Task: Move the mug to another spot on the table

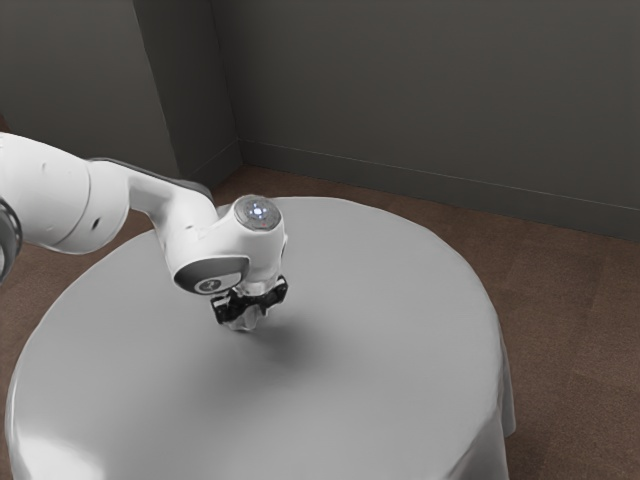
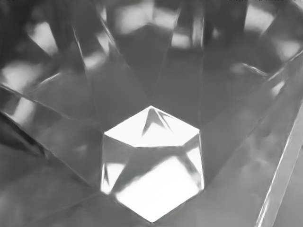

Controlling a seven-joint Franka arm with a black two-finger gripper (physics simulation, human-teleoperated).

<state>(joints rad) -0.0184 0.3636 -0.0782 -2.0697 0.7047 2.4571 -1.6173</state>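
Note:
The mug (image 1: pixel 246 316) is a small pale, glossy thing standing on the round table (image 1: pixel 400 350), left of its middle in the exterior view. My black gripper (image 1: pixel 249 305) has come straight down over it, with a dark finger against each side, shut on the mug. In the wrist view I look straight down into the mug (image 2: pixel 151 170): shiny faceted grey walls slope to a bright six-sided bottom. My hand hides most of the mug's body in the exterior view.
A white cloth covers the table and hangs over its rim (image 1: pixel 500 400). Brown floor and grey walls surround it. My white arm (image 1: pixel 120 205) reaches in over the table's left part in the exterior view.

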